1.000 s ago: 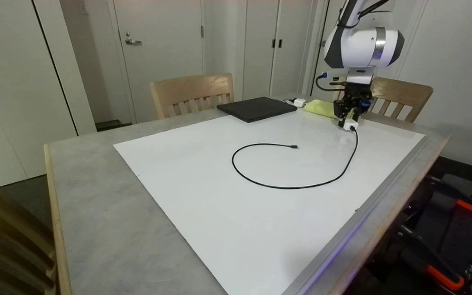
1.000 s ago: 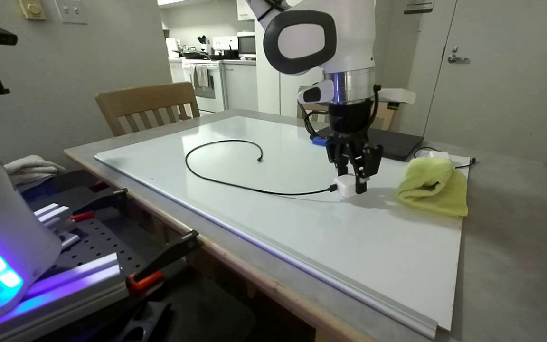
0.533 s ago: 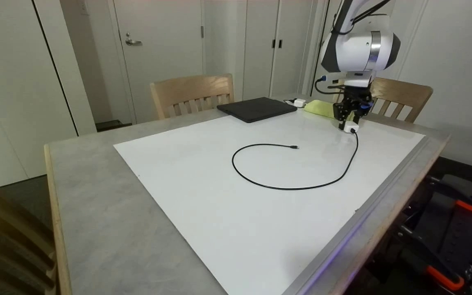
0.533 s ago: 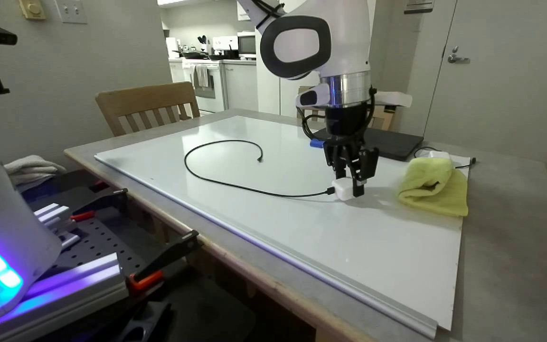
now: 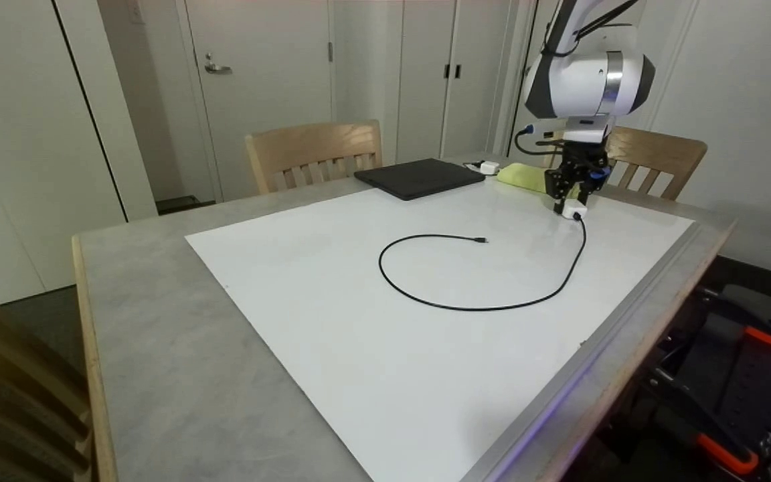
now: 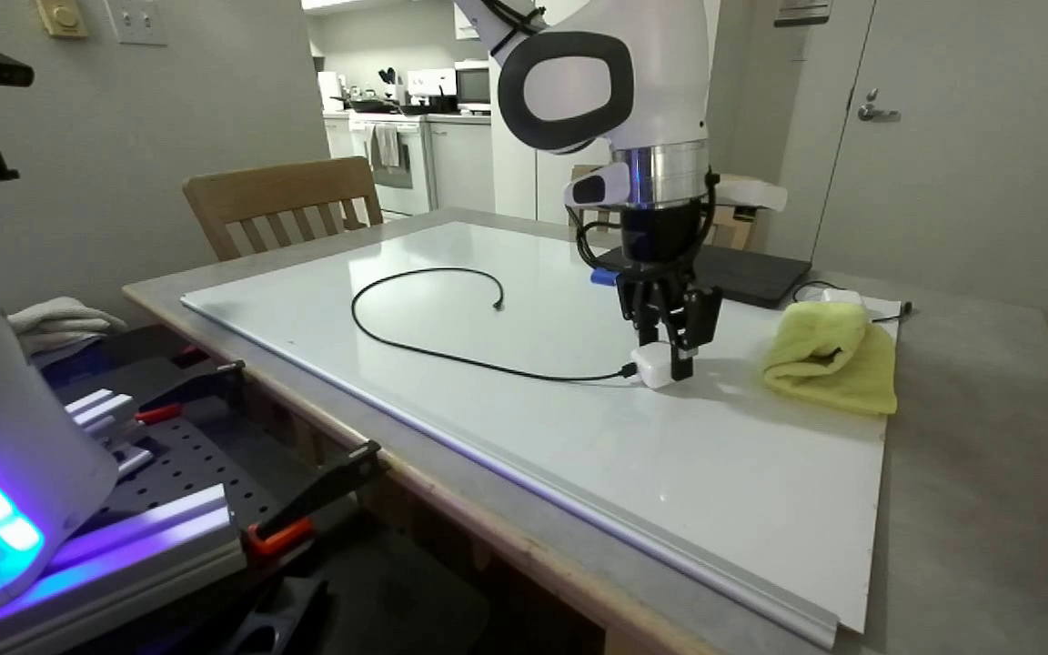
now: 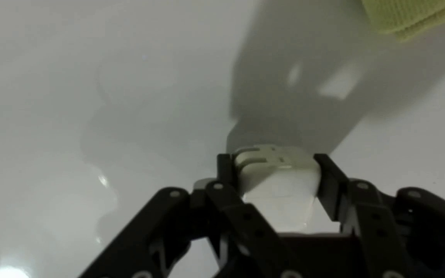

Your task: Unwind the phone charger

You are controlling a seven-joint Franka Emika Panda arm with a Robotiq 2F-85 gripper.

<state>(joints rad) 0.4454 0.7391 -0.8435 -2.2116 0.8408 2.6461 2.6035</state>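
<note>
You release the phone charger's white plug block (image 7: 278,189) from your claw (image 7: 275,170), below and right of center in the wrist view, its black fingers (image 7: 328,185) to either side. A yellow-green cloth (image 7: 415,15) shows in that view's upper right corner. In an exterior view, the block sits at upper right while its black cable (image 5: 472,309) runs down, bears left through mid-frame and curls back to a small connector (image 5: 480,239), lying in a wide, loose bend on the white board (image 5: 332,328) atop your table (image 5: 178,348). A flat black pad (image 5: 419,178) rests above center, a wooden chair (image 5: 315,139) to its upper left
</note>
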